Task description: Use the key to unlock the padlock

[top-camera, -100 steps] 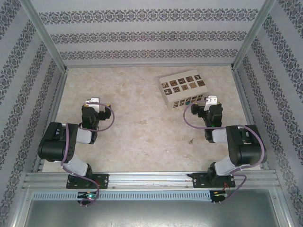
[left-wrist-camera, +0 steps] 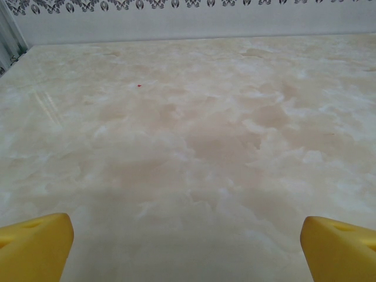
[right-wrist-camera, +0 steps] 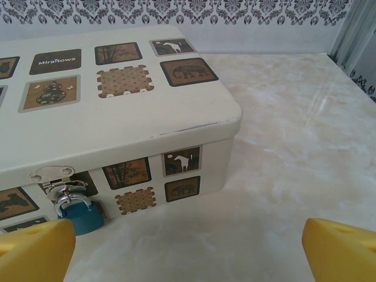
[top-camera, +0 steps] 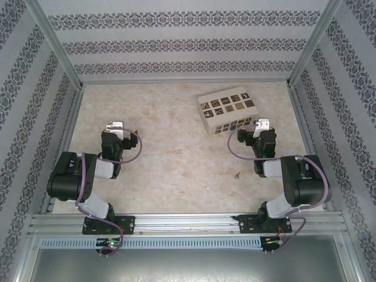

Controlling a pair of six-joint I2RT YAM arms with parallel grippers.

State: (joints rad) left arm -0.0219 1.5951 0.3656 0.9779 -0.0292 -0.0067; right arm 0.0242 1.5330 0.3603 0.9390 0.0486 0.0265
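**Little blue padlock hangs on the box front**

The padlock (right-wrist-camera: 76, 215) is small and blue, with a silvery loop on top. It hangs from a shiny metal latch (right-wrist-camera: 51, 175) on the front side of the cream box (right-wrist-camera: 117, 117), near the top of that side. The box lid is down. The lid has dark square pictures on it.

The right gripper (right-wrist-camera: 188, 249) is just in front of the box and points at it. Its two yellow fingers (right-wrist-camera: 35, 247) are spread far apart and hold nothing. The padlock is close to the finger on the left of this view, but they do not touch.

From above, the box sits on the far right part of the table (top-camera: 176, 153). The left gripper (left-wrist-camera: 188, 249) is well away on the other side, over bare table. Its yellow fingers are spread wide too, with nothing between them.
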